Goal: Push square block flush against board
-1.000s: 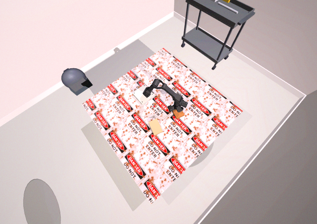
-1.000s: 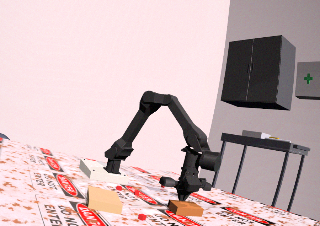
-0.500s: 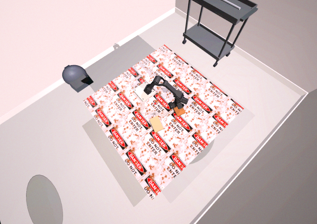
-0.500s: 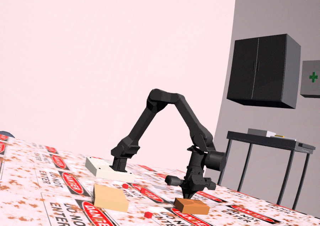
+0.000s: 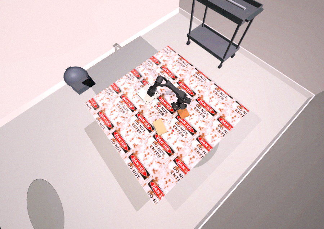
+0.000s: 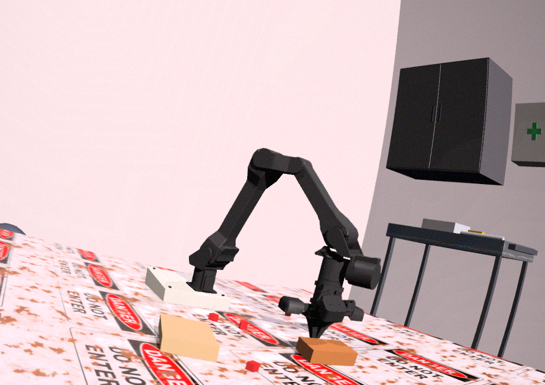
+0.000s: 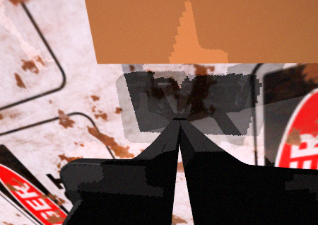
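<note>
The square block is orange and lies flat on the patterned table. The board is a tan rectangle lying flat, out of the wrist view. A wide gap separates it from the block, and their sides look turned relative to each other. My gripper is shut and empty, pointing down beside the block on the robot-base side. The wrist view shows a strip of table between the fingertips and the block's near edge. Exact fingertip height is hard to tell.
Small red cubes lie on the table; one is between board and block, toward the front. The robot's cream base plate is behind the board. A dark cart stands beyond the table.
</note>
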`<state>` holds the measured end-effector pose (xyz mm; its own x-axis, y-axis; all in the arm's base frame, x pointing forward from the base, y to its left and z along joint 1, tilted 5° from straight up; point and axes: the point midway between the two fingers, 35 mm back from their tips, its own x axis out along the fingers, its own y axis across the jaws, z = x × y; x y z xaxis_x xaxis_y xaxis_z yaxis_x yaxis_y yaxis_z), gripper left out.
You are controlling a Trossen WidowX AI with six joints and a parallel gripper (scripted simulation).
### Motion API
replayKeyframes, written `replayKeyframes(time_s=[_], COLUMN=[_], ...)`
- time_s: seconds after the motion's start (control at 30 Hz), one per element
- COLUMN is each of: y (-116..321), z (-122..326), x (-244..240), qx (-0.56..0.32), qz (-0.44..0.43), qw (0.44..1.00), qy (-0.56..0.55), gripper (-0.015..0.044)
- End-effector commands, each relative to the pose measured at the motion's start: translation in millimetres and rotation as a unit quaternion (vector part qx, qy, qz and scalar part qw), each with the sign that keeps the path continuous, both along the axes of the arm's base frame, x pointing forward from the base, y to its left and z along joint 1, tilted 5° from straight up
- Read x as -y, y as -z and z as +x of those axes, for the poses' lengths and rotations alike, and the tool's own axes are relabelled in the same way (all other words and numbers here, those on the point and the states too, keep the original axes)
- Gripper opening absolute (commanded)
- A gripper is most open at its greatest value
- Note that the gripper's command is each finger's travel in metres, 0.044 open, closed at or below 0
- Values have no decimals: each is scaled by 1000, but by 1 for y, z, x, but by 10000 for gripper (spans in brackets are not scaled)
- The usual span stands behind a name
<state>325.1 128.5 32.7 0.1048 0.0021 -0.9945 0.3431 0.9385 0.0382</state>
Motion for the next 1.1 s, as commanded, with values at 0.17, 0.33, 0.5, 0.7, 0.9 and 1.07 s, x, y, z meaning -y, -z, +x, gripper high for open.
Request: replayKeyframes(time_s=[0.17,0.33,0.5,0.7,0.9,1.07], y=[-28,-57,-55,-57,-5,-5], z=[-7,-12,-3,10,16,17], x=[-2,-2,3,14,13,14], qx=[3,6,8,8,7,7], qz=[0,1,3,2,0,0], qw=[1000,1000,1000,1000,1000,1000], qy=[1,3,0,0,4,4], gripper=[0,0,0,0,0,0])
